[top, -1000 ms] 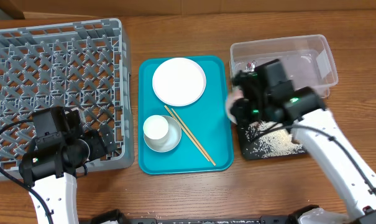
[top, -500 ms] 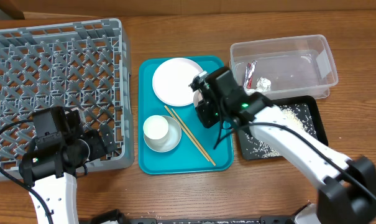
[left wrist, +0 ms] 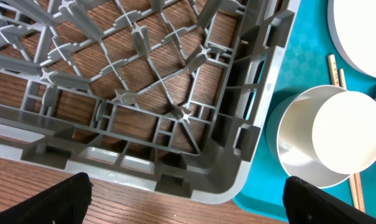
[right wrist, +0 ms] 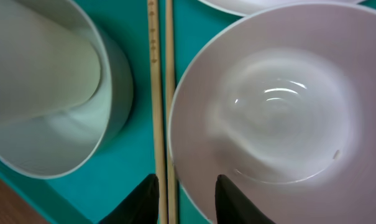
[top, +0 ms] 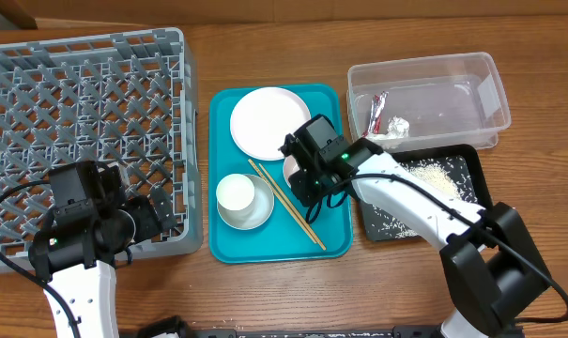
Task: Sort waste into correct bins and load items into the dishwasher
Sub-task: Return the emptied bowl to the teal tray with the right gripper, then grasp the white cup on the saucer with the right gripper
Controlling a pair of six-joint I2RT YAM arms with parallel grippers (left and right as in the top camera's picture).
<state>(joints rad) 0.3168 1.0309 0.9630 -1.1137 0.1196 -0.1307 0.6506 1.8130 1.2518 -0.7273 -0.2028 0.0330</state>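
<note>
My right gripper (right wrist: 186, 190) is low over the teal tray, jaws a little apart and straddling the rim of the small white bowl (right wrist: 275, 112), one finger inside and one outside. That bowl sits beside the two chopsticks (right wrist: 153, 93), and a sliver of it shows in the overhead view (top: 291, 169). The white cup (top: 237, 194) lies in the pale grey bowl (top: 257, 216). The white plate (top: 269, 122) is behind them. The foil wrapper (top: 376, 111) and napkin (top: 397, 125) lie in the clear tub (top: 452, 70). Rice (top: 434, 174) lies in the black tray (top: 476, 188). My left gripper (left wrist: 188, 205) is open and empty at the grey rack's (top: 77, 122) front right corner.
The teal tray (top: 335, 235) lies between the rack and the two bins. The rack's corner wall (left wrist: 237, 143) almost touches the tray's left edge. Bare wooden table runs along the front edge.
My right gripper carried the small bowl left from over the black tray to the teal tray, beside the chopsticks. The left arm has not moved.
</note>
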